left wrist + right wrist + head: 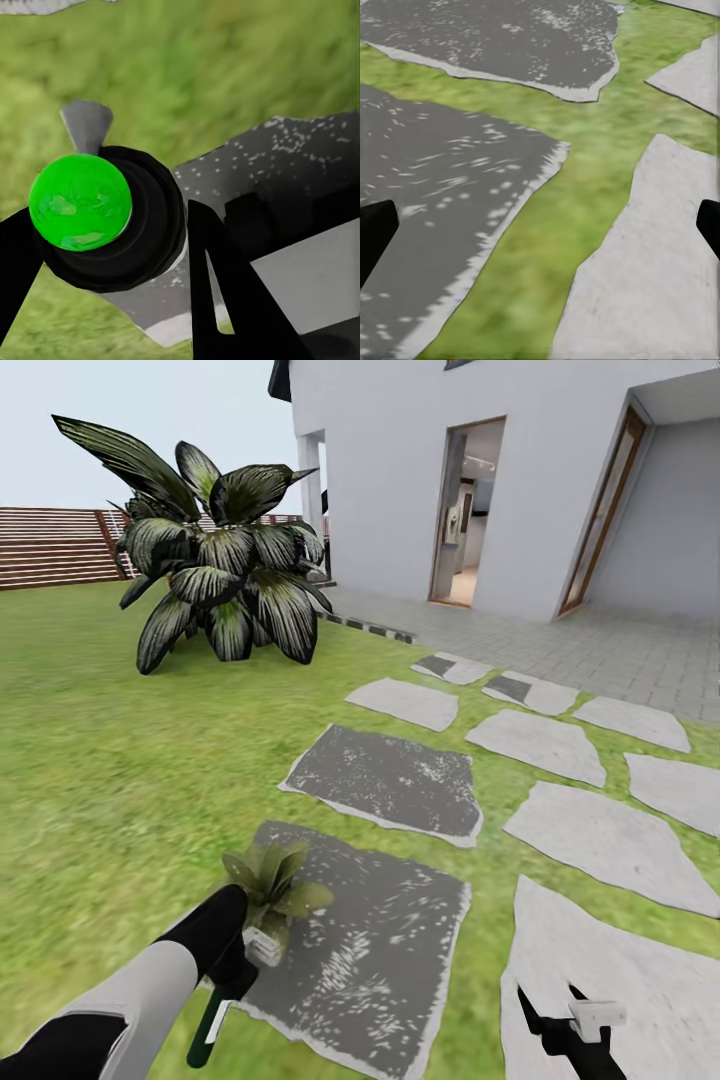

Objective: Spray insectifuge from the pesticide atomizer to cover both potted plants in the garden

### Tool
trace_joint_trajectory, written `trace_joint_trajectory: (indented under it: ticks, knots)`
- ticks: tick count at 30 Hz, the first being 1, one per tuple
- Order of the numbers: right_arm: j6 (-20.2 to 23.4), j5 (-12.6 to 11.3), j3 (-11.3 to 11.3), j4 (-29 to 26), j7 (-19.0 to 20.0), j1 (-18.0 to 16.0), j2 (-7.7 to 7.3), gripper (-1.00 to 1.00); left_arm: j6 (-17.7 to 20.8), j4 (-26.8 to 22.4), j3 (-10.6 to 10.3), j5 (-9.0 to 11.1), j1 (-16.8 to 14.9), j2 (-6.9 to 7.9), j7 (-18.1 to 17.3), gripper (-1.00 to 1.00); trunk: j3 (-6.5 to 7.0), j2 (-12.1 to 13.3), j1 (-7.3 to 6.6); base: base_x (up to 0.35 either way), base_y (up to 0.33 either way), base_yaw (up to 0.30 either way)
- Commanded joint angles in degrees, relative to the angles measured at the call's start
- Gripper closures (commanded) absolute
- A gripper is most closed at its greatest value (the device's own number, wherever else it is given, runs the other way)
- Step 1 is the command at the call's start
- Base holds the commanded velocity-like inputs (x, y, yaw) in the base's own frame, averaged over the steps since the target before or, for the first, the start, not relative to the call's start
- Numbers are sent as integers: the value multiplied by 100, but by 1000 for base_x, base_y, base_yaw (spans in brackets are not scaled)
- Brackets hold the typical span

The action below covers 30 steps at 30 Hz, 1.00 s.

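Pesticide atomizer sits low at the lower left of the head view, held nozzle-up in the left gripper, whose jaws are clamped around its dark body; in the left wrist view its bright green end bulges between the black fingers. I'd say it's held there to bear on the one potted plant in sight, just above it at the edge of a dark, wet-looking stepping stone. Right gripper, lower right, hangs idle over pale paving, jaws spread wide and empty. Two dark stones, several pale ones, and one big striped plant upper left.
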Motion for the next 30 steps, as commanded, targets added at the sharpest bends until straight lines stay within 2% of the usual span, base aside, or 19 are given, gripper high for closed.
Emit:
trace_joint_trajectory:
  ticks: [1, 10, 17, 30]
  knots:
    - [-28, 36, -48, -11, 39, -9, 6, -100, 15, -9, -28, -41, -2, -1, -54, 100, -5, -3, -4, -329, 6, 0]
    - [-34, 32, -48, -12, 39, -9, 6, -100, 15, -29, -29, -50, -5, 70, -48, 100, -5, -3, -4, -207, 204, 0]
    - [-34, 32, -48, -18, 39, -9, 6, -100, 32, -482, -29, -53, -11, 85, -52, 100, -5, -3, -4, -5, 307, -28]
    - [-34, 27, -48, -18, 39, -9, -1, -100, 101, -503, -38, -87, -66, 75, -62, 100, -5, -3, -4, 0, 318, -282]
